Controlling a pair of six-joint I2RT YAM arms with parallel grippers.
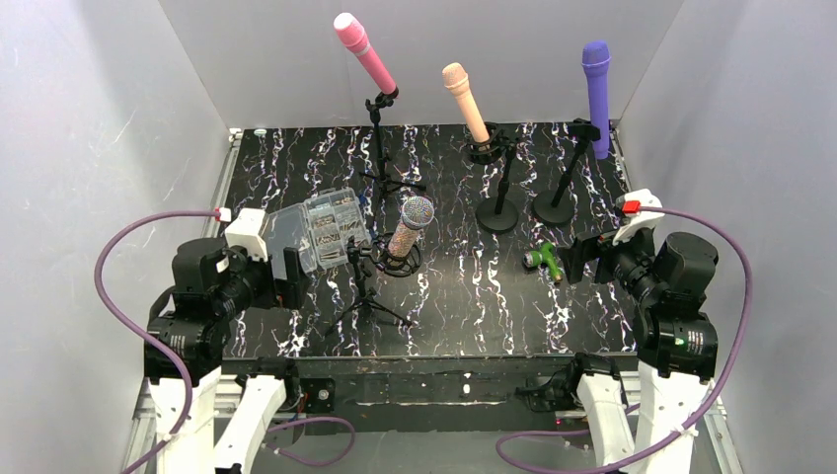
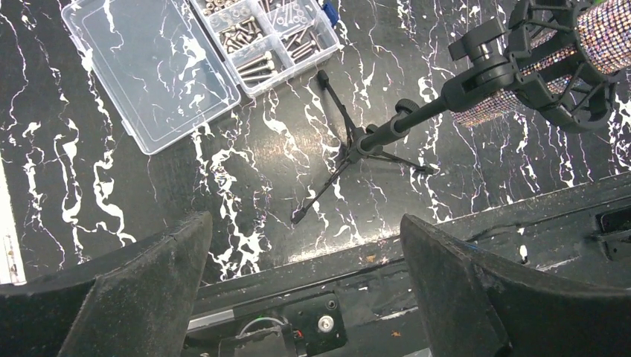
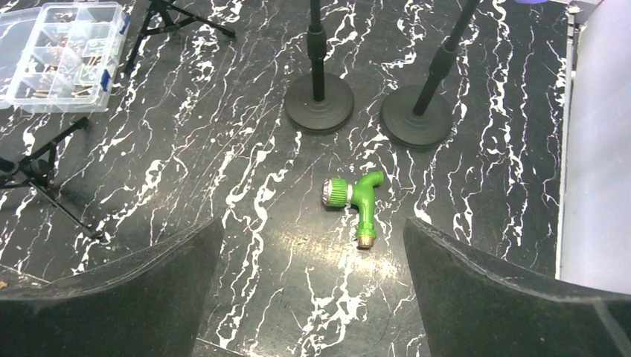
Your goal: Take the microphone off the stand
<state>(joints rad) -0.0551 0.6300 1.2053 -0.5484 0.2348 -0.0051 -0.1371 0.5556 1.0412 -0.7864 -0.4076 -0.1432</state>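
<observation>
Four microphones stand in stands on the black marbled table. A glittery one (image 1: 410,225) sits in a shock mount on a small tripod (image 1: 362,286) near the front; it also shows in the left wrist view (image 2: 595,37) with its tripod (image 2: 372,137). A pink one (image 1: 363,51), a beige one (image 1: 465,101) and a purple one (image 1: 596,84) stand at the back. My left gripper (image 1: 286,272) (image 2: 305,245) is open and empty, left of the glittery microphone. My right gripper (image 1: 582,259) (image 3: 312,253) is open and empty at the right.
A clear screw box (image 1: 314,227) lies open by my left gripper (image 2: 201,52). A green hose fitting (image 1: 543,261) lies just ahead of my right gripper (image 3: 356,199). Two round stand bases (image 3: 320,104) (image 3: 417,123) sit beyond it. White walls enclose the table.
</observation>
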